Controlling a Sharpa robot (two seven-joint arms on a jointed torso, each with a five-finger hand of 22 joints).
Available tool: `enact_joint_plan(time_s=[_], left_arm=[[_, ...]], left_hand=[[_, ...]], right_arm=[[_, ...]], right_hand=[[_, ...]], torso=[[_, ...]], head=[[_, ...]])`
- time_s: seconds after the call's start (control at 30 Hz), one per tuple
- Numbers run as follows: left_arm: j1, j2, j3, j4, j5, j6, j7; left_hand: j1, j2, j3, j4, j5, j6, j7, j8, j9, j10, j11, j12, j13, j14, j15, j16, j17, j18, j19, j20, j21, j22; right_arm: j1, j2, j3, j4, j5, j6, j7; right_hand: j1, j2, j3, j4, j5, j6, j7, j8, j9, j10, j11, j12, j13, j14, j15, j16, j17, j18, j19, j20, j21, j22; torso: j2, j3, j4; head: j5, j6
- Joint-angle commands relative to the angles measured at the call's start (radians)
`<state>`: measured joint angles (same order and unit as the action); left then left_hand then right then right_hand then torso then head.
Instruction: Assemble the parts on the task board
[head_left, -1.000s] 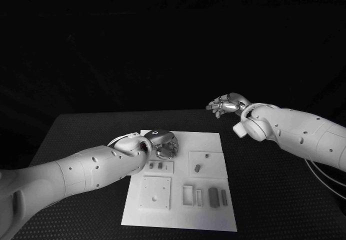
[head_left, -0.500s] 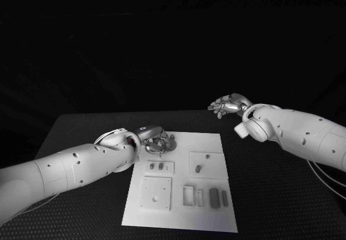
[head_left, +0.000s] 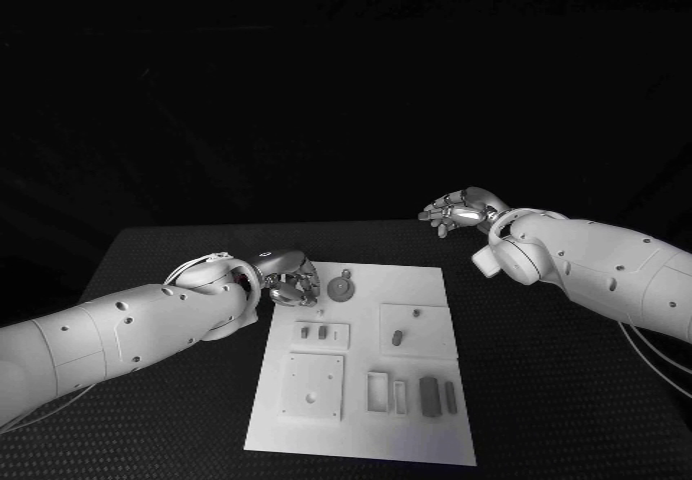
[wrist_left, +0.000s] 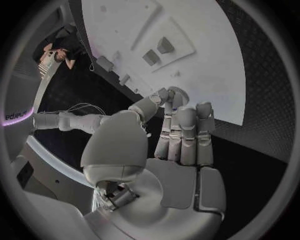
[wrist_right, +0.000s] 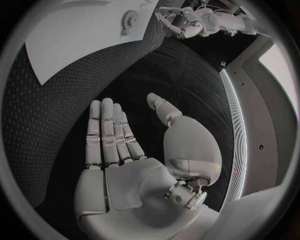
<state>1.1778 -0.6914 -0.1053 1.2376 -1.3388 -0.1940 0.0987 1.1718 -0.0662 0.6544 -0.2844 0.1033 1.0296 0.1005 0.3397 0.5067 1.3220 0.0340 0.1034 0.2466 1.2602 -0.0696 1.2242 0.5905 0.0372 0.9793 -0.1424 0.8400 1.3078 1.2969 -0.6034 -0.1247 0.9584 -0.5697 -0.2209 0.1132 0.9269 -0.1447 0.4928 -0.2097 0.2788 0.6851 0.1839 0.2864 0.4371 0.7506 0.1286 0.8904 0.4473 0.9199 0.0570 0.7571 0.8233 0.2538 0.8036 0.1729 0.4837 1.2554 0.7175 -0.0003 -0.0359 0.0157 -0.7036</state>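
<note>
The task board (head_left: 418, 345) lies flat in the middle of the black table (head_left: 562, 380), a white plate running away from me toward the far edge. On it the parts sit in their places: a round grey piece with a small stem (head_left: 342, 288) near the far left corner, two little dark pieces (head_left: 315, 331) on a raised square just nearer to me, another pair of small pieces (head_left: 405, 326) on the square beside that, a larger square block with a hole (head_left: 312, 384) at the near left, and two open white boxes and two dark blocks at the near right. My left hand (head_left: 290, 279) hangs at the board's far left corner, just beside the round piece; from the wrist camera my fingers (wrist_left: 185, 131) are curled with the thumb close to them, and most likely something small is in them (the fingertips reach about to the board's edge, though I cannot tell whether they touch it). My right hand (head_left: 459, 211) is well apart from the board, raised over the far right part of the table; its fingers (wrist_right: 109, 135) are stretched out flat with the thumb spread wide, and it holds nothing.
</note>
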Motion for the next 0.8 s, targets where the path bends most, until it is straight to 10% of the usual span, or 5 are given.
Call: enact_joint_plan(time_s=[0.03,0.8], left_arm=[[0.001,0.006,0.000,0.002,-0.016,0.047,-0.001],[-0.002,0.051,-0.016,-0.052,-0.058,0.053,0.008]], left_hand=[[0.006,0.012,0.004,0.000,0.003,0.008,0.001,0.006,0.001,0.009,0.000,0.006,0.008,0.000,-0.009,0.001,-0.001,0.043,0.000,-0.020,-0.004,0.011],[0.007,0.013,0.005,0.000,0.003,0.007,0.001,0.005,0.001,0.009,0.000,0.005,0.009,0.000,-0.009,-0.001,-0.002,0.042,0.000,-0.020,-0.006,0.010]], right_arm=[[0.000,0.000,0.000,0.001,-0.001,0.011,0.007],[0.000,0.005,0.000,0.000,-0.001,0.012,0.007]], right_hand=[[-0.006,0.005,-0.002,0.002,0.005,-0.005,0.014,0.007,-0.002,-0.006,-0.001,0.003,-0.002,-0.007,0.002,0.003,-0.001,0.008,0.004,0.002,-0.003,0.001],[-0.005,0.006,-0.002,0.002,0.005,-0.005,0.014,0.007,-0.002,-0.006,-0.001,0.004,-0.003,-0.007,0.002,0.003,-0.001,0.008,0.004,0.002,-0.004,0.002]], torso=[[0.001,-0.0001,-0.0022],[0.002,0.0009,-0.0041]], head=[[0.001,-0.002],[0.003,-0.006]])
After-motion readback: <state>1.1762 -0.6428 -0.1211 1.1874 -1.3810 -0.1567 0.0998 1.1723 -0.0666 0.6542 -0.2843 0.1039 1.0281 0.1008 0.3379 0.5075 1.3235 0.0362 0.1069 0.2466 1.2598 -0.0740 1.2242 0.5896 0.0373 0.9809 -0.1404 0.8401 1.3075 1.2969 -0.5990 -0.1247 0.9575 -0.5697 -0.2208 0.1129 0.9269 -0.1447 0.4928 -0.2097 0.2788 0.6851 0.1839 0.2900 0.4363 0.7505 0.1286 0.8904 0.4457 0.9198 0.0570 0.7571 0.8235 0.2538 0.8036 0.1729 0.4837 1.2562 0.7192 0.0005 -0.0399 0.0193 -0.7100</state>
